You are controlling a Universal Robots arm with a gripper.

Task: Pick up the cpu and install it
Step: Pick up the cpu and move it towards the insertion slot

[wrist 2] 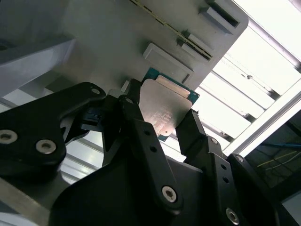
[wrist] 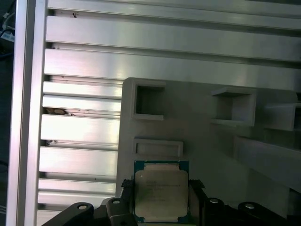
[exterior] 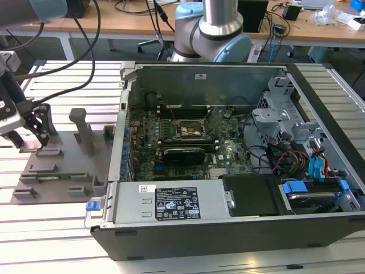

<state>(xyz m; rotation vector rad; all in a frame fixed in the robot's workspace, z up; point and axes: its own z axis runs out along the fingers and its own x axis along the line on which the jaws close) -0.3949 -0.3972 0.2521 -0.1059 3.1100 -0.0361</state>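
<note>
This is a robotics lab set up for computer assembly. The bench [exterior: 63,77] is slotted aluminium profile, not furniture. My arm base [exterior: 211,31] rises at its far edge, behind an open case [exterior: 228,225] whose board [exterior: 171,137] and wiring [exterior: 285,157] lie bare. Near the bench's edge on the exterior view's left lies a grey fixture plate [exterior: 63,165] with posts and pockets. Beyond the far edge run wooden desks [exterior: 114,23] strewn with cables [exterior: 134,7]. In the first wrist view my gripper [wrist: 161,186] pinches a cpu [wrist: 161,195] by two sides over that plate, which is lab bench work.
</note>
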